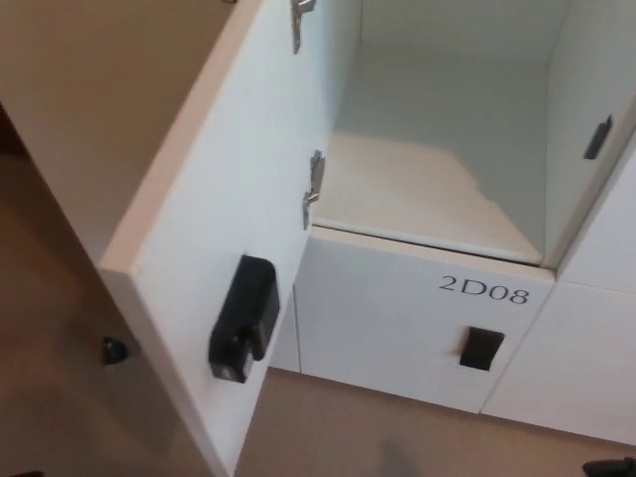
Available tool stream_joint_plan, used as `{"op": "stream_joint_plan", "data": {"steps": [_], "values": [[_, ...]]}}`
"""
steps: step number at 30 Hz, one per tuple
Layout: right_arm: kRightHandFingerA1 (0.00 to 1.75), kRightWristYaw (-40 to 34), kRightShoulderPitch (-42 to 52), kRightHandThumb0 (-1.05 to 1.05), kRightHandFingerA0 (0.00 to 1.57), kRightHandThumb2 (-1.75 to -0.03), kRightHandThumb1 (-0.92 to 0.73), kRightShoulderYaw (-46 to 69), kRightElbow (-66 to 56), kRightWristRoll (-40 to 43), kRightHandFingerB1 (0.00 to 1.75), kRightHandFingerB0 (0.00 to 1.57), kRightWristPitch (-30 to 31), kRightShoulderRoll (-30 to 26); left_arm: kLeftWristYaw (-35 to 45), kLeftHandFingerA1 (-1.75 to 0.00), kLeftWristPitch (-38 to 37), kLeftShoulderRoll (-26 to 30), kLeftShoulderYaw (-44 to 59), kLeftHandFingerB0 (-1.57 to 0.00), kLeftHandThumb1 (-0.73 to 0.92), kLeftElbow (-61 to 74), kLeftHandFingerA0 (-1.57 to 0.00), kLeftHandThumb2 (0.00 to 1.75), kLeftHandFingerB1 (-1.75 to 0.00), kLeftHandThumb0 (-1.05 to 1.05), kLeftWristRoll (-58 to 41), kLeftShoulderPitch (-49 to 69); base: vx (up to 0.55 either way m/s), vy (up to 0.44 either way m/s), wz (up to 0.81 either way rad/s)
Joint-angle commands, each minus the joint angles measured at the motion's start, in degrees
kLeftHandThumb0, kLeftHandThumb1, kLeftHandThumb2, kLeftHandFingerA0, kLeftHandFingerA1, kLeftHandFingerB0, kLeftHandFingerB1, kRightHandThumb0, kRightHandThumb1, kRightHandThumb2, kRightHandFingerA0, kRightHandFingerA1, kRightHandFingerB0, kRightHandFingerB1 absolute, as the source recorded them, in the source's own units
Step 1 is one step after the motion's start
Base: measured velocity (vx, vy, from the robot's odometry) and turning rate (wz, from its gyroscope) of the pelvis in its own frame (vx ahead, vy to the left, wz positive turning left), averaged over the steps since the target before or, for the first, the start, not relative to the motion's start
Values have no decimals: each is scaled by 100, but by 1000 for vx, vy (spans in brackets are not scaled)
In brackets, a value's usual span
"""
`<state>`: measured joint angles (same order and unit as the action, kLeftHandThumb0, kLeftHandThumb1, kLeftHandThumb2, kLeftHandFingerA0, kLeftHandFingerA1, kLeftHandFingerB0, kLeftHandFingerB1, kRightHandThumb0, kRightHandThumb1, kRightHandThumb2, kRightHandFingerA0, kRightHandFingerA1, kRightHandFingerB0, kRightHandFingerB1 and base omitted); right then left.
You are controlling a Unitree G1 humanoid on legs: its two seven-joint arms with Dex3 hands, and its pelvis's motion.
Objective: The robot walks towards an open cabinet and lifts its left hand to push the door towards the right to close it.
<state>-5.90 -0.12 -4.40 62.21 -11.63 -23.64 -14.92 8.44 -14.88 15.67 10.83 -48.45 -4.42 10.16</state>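
The white cabinet door [199,229] stands wide open on the left of the head view, its inner face turned towards me. A black latch block [243,318] sits near its free edge. Two metal hinges [312,189] join the door to the cabinet's left side. The open compartment [437,189] is white inside and holds nothing. A thin black sliver at the bottom left edge may be part of my left hand. A thin black sliver [610,467] at the bottom right edge may be part of my right hand; too little shows to tell its state.
Below the compartment is a closed white door marked 2D08 [417,318] with a black handle [481,348]. More closed doors lie to the right [596,338]. A small black foot [113,350] stands on the beige carpet [338,437] behind the open door.
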Motion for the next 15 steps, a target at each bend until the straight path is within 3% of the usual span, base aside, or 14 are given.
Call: {"op": "stream_joint_plan", "data": {"steps": [1, 15], "values": [[52, -4, -28, -30, 67, -59, -67, 3, -15, -32, 43, 49, 74, -53, -34, -53, 19, 36, 21, -44, 60, 8, -63, 56, -46, -3, 31, -15, 0, 0, 0], [51, -18, -53, -31, 66, -59, -67, 7, -14, -46, 43, 49, 115, -37, -67, -53, 73, 26, 24, -45, 60, 74, -63, 56, -47, -5, 28, -6, 4, -17, 3]]}}
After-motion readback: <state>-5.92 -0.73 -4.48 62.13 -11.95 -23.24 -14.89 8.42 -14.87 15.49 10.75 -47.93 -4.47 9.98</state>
